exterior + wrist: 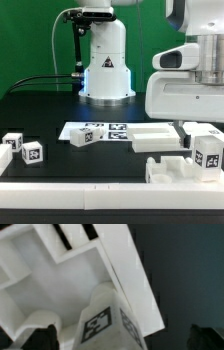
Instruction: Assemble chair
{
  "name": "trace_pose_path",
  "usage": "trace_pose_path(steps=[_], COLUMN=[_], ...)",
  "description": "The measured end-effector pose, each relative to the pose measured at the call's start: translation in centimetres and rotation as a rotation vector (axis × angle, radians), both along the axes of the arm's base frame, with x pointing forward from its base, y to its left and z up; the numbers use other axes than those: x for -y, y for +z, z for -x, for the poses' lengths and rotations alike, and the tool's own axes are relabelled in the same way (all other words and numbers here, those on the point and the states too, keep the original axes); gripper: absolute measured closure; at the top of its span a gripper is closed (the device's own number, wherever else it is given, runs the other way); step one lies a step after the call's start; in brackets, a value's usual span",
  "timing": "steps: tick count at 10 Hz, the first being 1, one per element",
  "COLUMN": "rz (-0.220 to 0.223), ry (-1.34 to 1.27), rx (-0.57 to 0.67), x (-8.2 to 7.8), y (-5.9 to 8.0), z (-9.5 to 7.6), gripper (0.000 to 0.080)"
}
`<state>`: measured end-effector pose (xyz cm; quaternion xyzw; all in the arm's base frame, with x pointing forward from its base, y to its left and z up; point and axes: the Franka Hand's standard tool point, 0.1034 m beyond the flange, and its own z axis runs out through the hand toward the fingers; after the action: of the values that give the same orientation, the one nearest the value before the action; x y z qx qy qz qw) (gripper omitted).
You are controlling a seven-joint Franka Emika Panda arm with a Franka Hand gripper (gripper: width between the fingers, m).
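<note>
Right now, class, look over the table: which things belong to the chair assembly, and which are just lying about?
Belong to the job:
- small tagged blocks
- flat white panel
- tagged chunky leg
- slotted white piece

Just lying about:
- marker board
- white border rail

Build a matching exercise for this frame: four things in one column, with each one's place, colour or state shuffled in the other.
Things:
1. gripper
2. marker board
3. two small tagged blocks
4. table

Descriptions:
a. black
b. at the exterior view's left
c. open
d. lying flat, mid-table

Pairs: 1-c, 2-d, 3-b, 4-a
</note>
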<state>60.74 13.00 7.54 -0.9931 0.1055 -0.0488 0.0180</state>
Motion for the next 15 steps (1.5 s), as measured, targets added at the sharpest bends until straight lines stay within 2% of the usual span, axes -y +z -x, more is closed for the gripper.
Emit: trace_pose_path(steps=[1,2,3,4,5,6,10,13,15], rz=[0.02,0.008,0.01,0.005,-0.003,-0.011,-0.061,-0.189,-0.186], ry=[0.143,0.066,0.073,0.034,-0.04,-0.128,-0.75,-1.233,-1.218], rx=[0.026,0.022,0.022,0.021,0.019,0.016,-0.051,-0.103,-0.102], x=[0.07,0.0,0.07,0.08,0.08,0.26,0.0,0.07,0.06], y=[0.07,0.03,0.03,0.01,0.01,-0.04,0.06,0.11,0.09], z=[-0.29,-0.23,-0.25,-0.24,-0.24,-0.24,0.12,-0.27,-0.25], gripper=[0.0151,0.0151,0.0306,0.0306,0.0455,0.051,0.051,0.0511,0.0511])
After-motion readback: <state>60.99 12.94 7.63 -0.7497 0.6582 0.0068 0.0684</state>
